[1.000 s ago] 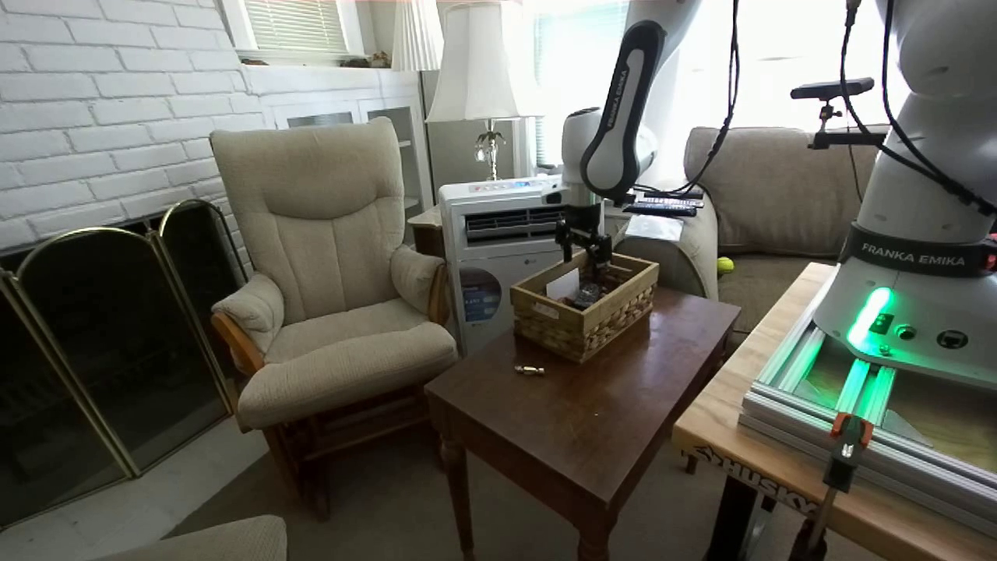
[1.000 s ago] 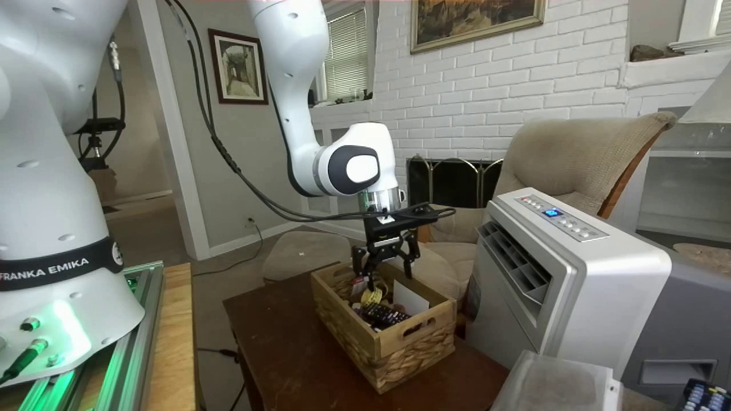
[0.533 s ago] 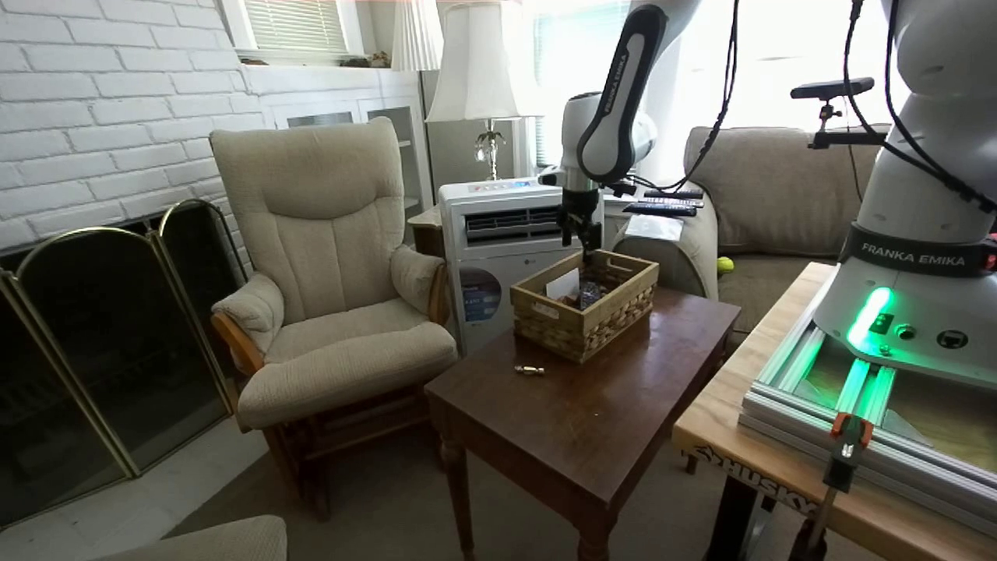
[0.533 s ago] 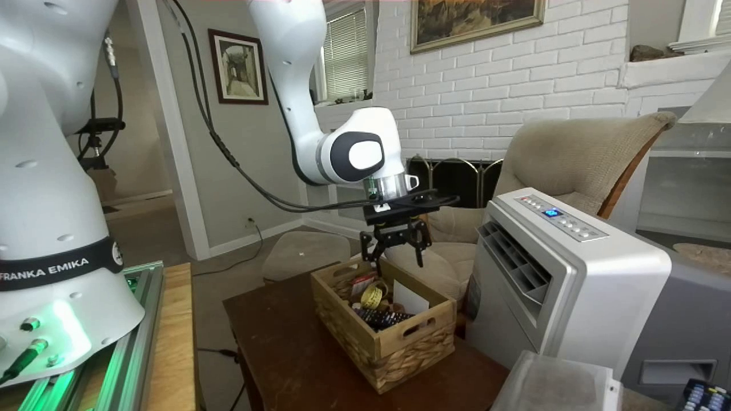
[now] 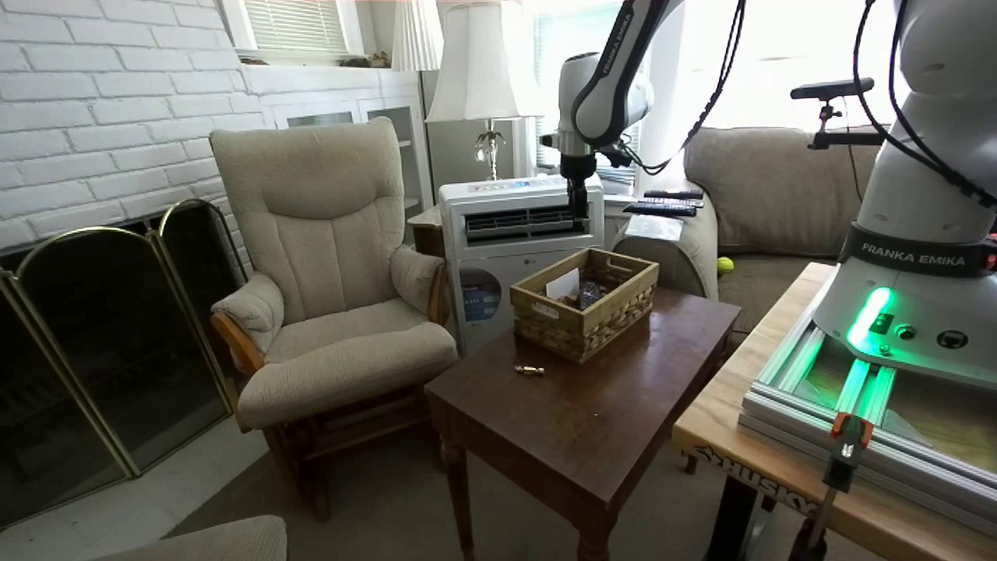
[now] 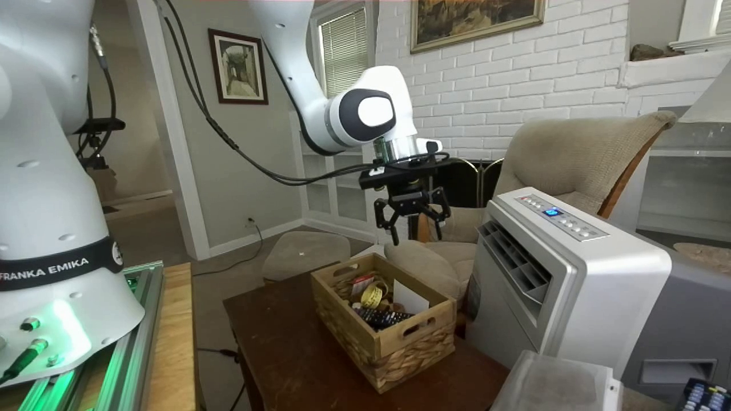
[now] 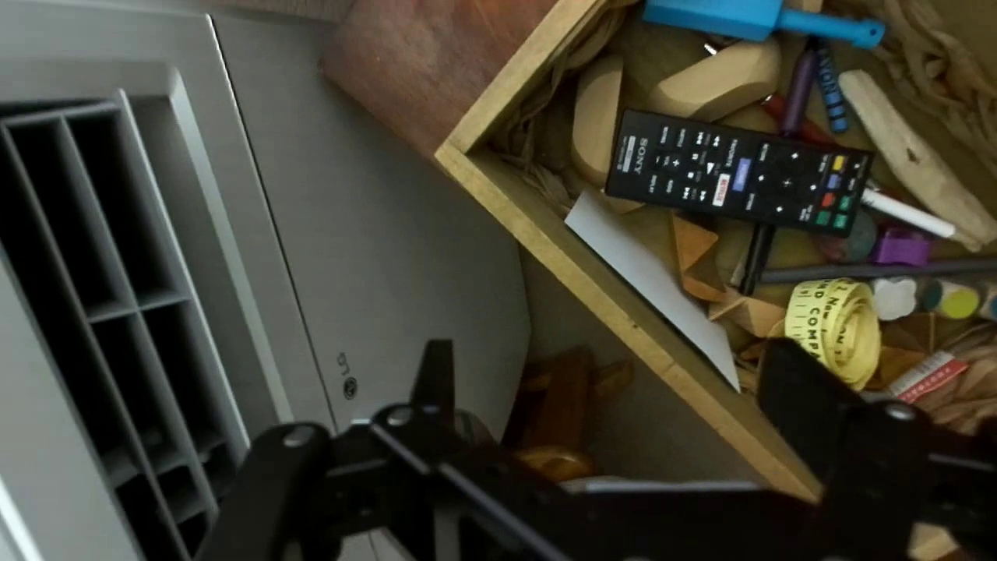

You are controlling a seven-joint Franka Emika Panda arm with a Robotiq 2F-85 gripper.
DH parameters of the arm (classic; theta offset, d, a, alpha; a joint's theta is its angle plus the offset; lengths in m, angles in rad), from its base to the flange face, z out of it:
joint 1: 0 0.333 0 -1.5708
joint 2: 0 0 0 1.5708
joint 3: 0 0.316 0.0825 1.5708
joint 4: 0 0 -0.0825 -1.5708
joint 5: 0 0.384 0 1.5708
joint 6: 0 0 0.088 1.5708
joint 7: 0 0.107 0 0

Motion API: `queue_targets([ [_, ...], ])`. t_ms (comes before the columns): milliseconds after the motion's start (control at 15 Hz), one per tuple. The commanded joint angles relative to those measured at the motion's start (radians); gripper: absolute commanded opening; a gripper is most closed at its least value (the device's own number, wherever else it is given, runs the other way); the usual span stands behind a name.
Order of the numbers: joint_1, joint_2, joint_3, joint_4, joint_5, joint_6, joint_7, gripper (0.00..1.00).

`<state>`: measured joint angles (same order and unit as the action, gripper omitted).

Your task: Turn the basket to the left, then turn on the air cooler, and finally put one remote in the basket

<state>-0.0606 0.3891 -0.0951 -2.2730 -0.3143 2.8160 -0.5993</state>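
Observation:
The tan wicker basket [image 5: 619,319] stands on the wooden table in both exterior views [image 6: 414,349]. A black remote [image 7: 740,171] lies inside among small items, and also shows in an exterior view [image 6: 380,318]. The white air cooler [image 5: 506,273] stands behind the table; its top panel [image 6: 553,212] has a lit blue display. My gripper [image 6: 417,235] is open and empty, above the basket's rim on the air-cooler side. In the wrist view my gripper [image 7: 607,366] has its fingers wide apart, with the basket's rim [image 7: 623,319] seen between them.
More remotes [image 5: 662,209] lie on the sofa arm. A small brass piece [image 5: 530,370] lies on the table [image 5: 592,413]. A beige armchair [image 5: 335,257] stands beside the air cooler. A tape roll [image 7: 833,331] and a white card [image 7: 654,288] are in the basket.
My gripper has risen out of the basket and shifted towards the air cooler, turning somewhat. The remote in the basket has settled slightly. The basket has not moved.

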Motion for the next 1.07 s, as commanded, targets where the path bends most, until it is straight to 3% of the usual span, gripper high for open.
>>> queue_targets([
  [0, 0.027, -0.027, -0.026, 0.068, -0.011, -0.157, 0.187, 1.0],
  [467, -0.016, 0.002, 0.005, 0.251, 0.115, -0.507, 0.359, 1.0],
  [867, -0.05, 0.037, 0.017, 0.31, 0.299, -0.534, 0.488, 1.0],
  [933, -0.033, 0.006, 0.005, 0.27, 0.232, -0.515, 0.456, 1.0],
  [1000, -0.037, 0.013, 0.007, 0.276, 0.253, -0.515, 0.464, 1.0],
])
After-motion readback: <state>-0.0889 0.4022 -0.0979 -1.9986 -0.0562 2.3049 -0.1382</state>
